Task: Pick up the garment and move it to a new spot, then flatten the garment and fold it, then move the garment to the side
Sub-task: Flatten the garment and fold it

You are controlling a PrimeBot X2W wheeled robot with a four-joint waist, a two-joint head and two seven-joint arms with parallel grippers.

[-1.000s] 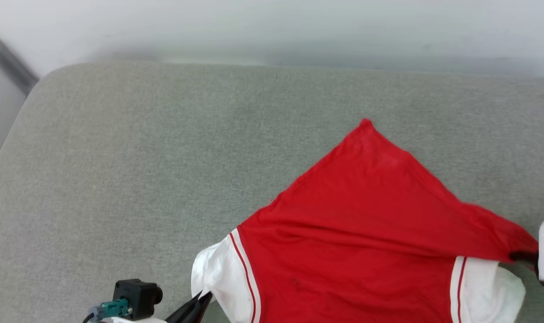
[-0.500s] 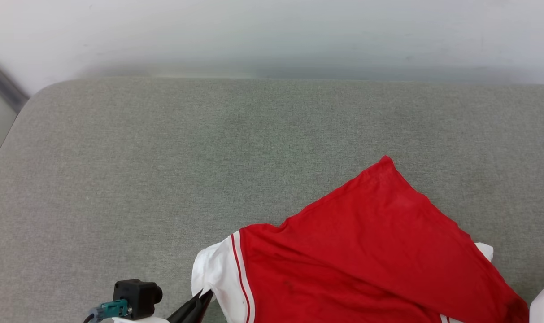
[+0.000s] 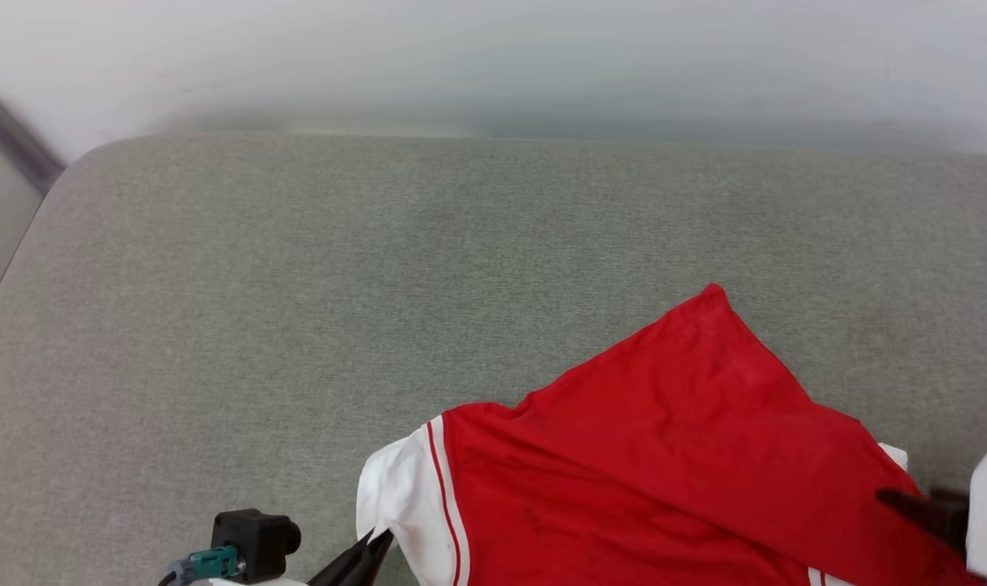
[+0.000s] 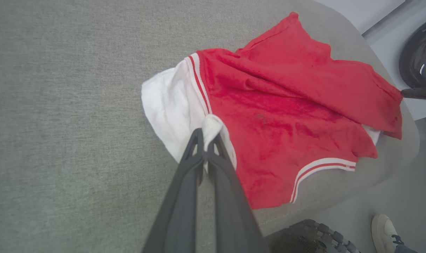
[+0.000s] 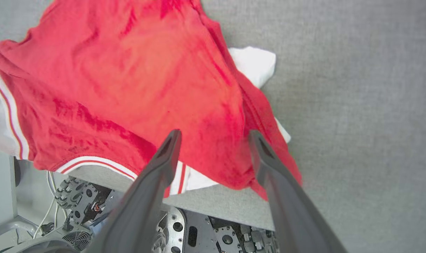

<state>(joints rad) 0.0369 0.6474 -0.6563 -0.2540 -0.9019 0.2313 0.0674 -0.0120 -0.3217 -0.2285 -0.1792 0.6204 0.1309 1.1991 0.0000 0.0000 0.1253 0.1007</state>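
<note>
A grey fabric-covered bench (image 3: 298,285) carries the crumpled red jersey garment (image 3: 664,456) with white, red-striped sleeves, lying near its front right edge. The left hand (image 4: 207,135) is clamped on a pinch of white sleeve (image 4: 167,105). The right hand (image 5: 214,138) hovers over a red corner, fingers spread apart.

The garment (image 3: 664,456) is soft, matt cloth, red with white sleeves, lightly creased. Under it, the grey upholstered top (image 3: 298,285) is coarse woven fabric, matt and slightly rough. My left gripper (image 4: 206,135) and right gripper (image 5: 214,133) look like smooth, matt dark-grey plastic.
</note>
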